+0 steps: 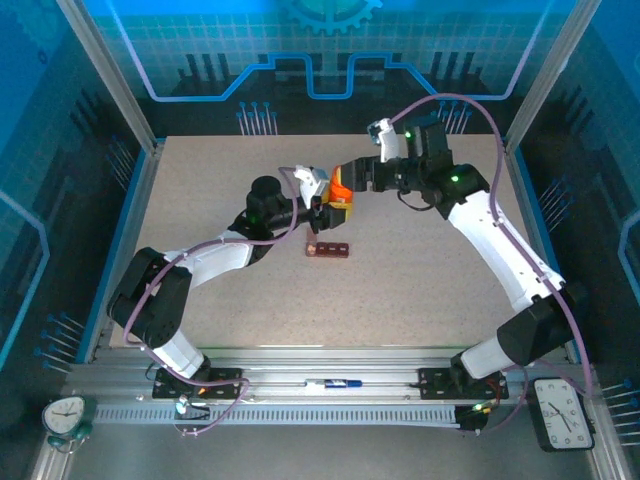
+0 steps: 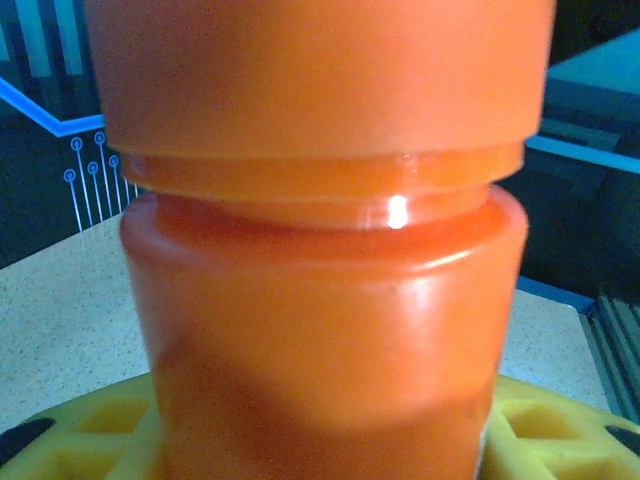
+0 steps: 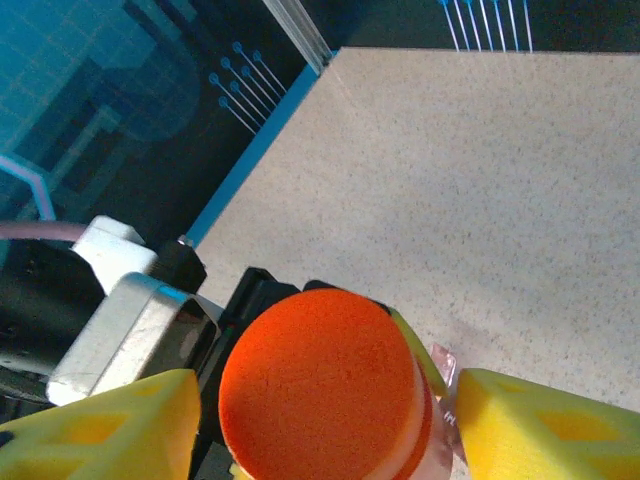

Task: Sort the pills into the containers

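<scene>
An orange pill bottle (image 1: 342, 190) hangs above the table's middle, held upright. My left gripper (image 1: 336, 203) is shut on its body (image 2: 320, 330), with a yellow finger (image 2: 85, 430) at each side. My right gripper (image 1: 347, 178) stands open around the orange cap (image 3: 315, 385). Its yellow pads (image 3: 540, 425) sit left and right of the cap with a gap on both sides. The containers (image 1: 328, 249), a small dark red-brown bar, lie on the table just in front of the bottle. The pills are hidden.
The speckled beige table (image 1: 430, 280) is fenced by blue edging and dark blue walls. A blue pen (image 1: 335, 382) lies on the front rail between the arm bases. Two clocks (image 1: 66, 415) (image 1: 563, 415) sit at the near corners off the table.
</scene>
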Available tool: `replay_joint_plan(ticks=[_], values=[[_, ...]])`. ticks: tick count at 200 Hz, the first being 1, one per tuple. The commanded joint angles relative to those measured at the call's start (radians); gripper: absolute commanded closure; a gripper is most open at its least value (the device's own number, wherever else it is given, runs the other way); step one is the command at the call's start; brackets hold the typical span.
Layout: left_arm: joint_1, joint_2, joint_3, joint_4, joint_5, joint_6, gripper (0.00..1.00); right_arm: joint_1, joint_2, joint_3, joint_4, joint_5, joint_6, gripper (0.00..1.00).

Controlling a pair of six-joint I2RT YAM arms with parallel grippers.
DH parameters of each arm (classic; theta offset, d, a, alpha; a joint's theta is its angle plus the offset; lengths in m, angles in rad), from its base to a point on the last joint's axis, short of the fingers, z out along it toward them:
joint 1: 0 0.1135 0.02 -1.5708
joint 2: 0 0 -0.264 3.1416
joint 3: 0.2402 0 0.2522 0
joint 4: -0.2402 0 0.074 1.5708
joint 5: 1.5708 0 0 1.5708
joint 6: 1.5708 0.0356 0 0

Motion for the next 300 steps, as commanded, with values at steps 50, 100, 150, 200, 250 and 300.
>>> replay_joint_plan(ticks=[50,100,150,200,250,300], values=[[0.016,-0.007,0.039,0.090,0.094,-0.050,0.83,-0.062,-0.011,0.122,-0.104,-0.098,-0.110,0.12],[0.025,-0.003,0.070,0.081,0.204,-0.106,0.83,-0.093,0.049,0.190,-0.207,-0.256,-0.359,0.12],[0.025,0.012,0.092,0.073,0.245,-0.130,0.82,-0.076,0.112,0.259,-0.272,-0.288,-0.396,0.14],[0.024,0.018,0.099,0.064,0.251,-0.130,0.82,-0.066,0.135,0.269,-0.276,-0.298,-0.393,0.21],[0.025,0.022,0.106,0.057,0.252,-0.125,0.82,-0.059,0.140,0.251,-0.271,-0.309,-0.387,0.32],[0.025,0.022,0.113,0.050,0.243,-0.120,0.82,-0.053,0.122,0.194,-0.225,-0.302,-0.343,0.48]])
